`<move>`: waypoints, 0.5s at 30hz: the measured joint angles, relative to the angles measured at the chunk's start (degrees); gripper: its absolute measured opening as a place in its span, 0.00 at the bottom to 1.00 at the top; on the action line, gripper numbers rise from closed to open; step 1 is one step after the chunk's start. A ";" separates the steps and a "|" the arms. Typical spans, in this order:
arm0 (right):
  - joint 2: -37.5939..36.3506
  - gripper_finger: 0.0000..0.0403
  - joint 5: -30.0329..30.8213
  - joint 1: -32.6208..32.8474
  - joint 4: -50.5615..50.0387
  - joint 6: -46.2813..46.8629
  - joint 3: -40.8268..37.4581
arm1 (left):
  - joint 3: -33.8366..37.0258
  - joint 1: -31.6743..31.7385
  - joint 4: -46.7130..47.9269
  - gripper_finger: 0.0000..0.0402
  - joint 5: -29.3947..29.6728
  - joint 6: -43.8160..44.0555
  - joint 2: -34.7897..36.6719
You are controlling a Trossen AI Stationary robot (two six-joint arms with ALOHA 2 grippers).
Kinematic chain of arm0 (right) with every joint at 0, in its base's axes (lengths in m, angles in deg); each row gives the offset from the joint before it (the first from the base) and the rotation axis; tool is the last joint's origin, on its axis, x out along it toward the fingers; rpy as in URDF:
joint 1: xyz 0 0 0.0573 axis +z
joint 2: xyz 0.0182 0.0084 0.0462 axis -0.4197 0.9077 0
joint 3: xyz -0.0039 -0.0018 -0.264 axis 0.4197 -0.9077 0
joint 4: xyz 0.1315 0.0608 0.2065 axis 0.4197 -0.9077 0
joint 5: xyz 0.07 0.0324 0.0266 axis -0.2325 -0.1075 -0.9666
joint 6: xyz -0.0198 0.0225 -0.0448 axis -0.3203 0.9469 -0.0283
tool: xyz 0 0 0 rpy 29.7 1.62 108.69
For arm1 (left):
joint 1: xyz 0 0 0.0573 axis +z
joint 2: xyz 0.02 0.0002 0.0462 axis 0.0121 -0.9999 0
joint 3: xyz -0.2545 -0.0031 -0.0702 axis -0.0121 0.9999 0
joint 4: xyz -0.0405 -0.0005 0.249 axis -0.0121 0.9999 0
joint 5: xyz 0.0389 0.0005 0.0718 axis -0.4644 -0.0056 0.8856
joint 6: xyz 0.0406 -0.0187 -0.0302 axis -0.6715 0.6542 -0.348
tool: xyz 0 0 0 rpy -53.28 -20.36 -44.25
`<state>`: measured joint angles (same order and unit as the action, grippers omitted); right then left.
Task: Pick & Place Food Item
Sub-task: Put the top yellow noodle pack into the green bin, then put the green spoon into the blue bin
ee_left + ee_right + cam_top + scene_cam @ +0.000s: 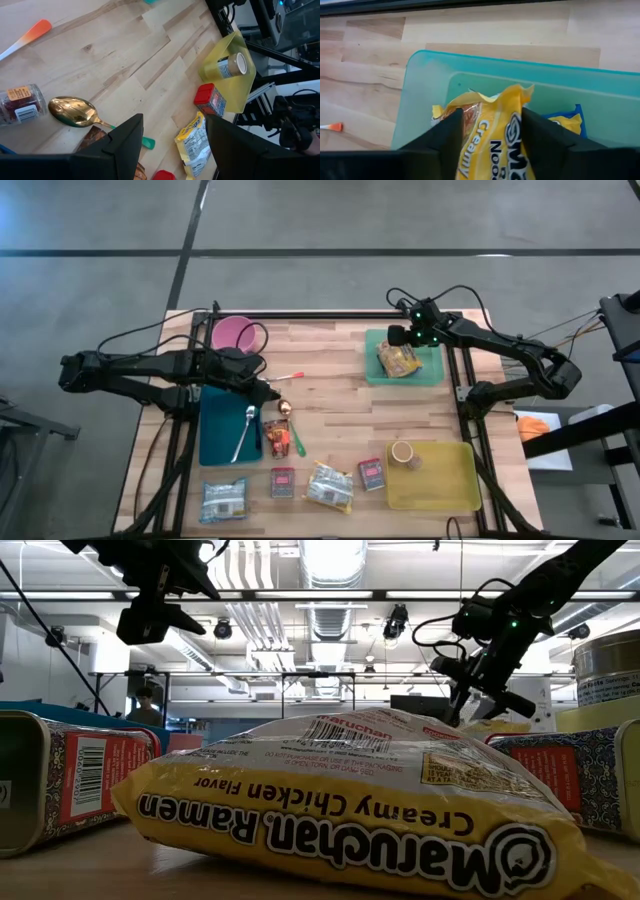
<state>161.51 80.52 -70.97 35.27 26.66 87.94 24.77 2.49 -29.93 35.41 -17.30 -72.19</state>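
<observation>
**A:** How was the right gripper [490,113] found?

**B:** Its fingers [451,131] were seen parted, with the crumpled top of the noodle packet [492,142] between them. The packet looked let go rather than pinched. The gripper was poised over the far edge of the green tray [427,90], pointing steeply down.

**A:** And how could the packet be described?

**B:** A yellow plastic wrapper was seen, creased and puckered at its sealed end, with dark lettering along its length and a blue patch at one side. An orange-brown picture was printed near the top.

**A:** Where was it placed?

**B:** From above, the noodle packet [398,361] was seen lying inside the green tray [432,372] at the table's far right, under the right gripper [411,336].

**A:** And farther out?

**B:** The left gripper [268,392] was held above the table's left-centre, fingers spread and nothing between them. A gold spoon [72,111] was seen beneath it. A yellow tray [452,486] with a can [403,452] in it was noted at the near right, well apart from the green one.
</observation>
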 joint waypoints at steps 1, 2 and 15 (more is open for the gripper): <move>0.00 0.49 -0.10 0.00 0.00 0.54 0.00 | 0.00 0.00 0.00 0.55 0.00 0.00 0.00; -0.07 0.51 -0.35 0.00 0.00 1.28 0.00 | 0.00 0.00 0.01 0.55 0.00 0.00 0.00; -9.11 0.59 -0.59 0.15 0.02 -2.57 -0.02 | 0.00 0.00 0.01 0.55 -0.37 0.22 0.00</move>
<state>152.39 79.93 -70.81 35.30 24.08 87.93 24.77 2.49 -29.93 35.04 -17.09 -72.19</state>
